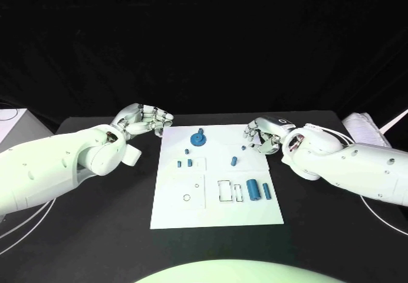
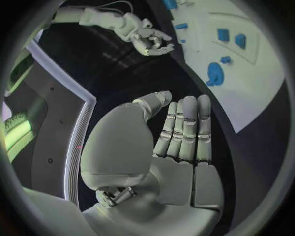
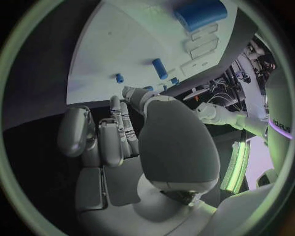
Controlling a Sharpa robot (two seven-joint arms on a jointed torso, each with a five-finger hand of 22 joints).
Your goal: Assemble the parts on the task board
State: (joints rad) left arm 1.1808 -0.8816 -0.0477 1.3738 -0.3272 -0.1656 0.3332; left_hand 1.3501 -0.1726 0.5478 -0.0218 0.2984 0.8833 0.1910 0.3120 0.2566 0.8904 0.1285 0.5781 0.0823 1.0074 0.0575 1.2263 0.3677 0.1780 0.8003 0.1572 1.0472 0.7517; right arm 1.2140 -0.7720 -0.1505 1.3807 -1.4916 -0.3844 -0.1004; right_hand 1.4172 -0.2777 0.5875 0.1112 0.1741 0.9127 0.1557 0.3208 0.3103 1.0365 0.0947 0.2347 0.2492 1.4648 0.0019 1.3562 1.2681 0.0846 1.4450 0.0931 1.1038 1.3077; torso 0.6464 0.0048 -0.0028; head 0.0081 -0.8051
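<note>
The white task board (image 1: pixel 217 203) lies in the middle of the black table. On it are a blue gear-like part (image 1: pixel 198 139) at the far end, small blue pegs (image 1: pixel 184 163) left of centre, another peg (image 1: pixel 233 160), and two blue cylinders (image 1: pixel 259 190) beside rectangular slots (image 1: pixel 225 190). My left hand (image 1: pixel 144 119) hovers off the board's far left corner, its fingers partly curled and holding nothing (image 2: pixel 181 137). My right hand (image 1: pixel 263 134) hangs over the board's far right edge, also holding nothing (image 3: pixel 117 137). The right wrist view shows a blue cylinder (image 3: pixel 199 12) and a peg (image 3: pixel 159 68) beyond the fingers.
A folded white cloth-like object (image 1: pixel 365 128) lies at the table's far right corner. A pale box (image 1: pixel 13 127) stands off the left edge. Black tabletop (image 1: pixel 102 236) runs along both sides of the board, with white cables (image 1: pixel 378 221) near the right edge.
</note>
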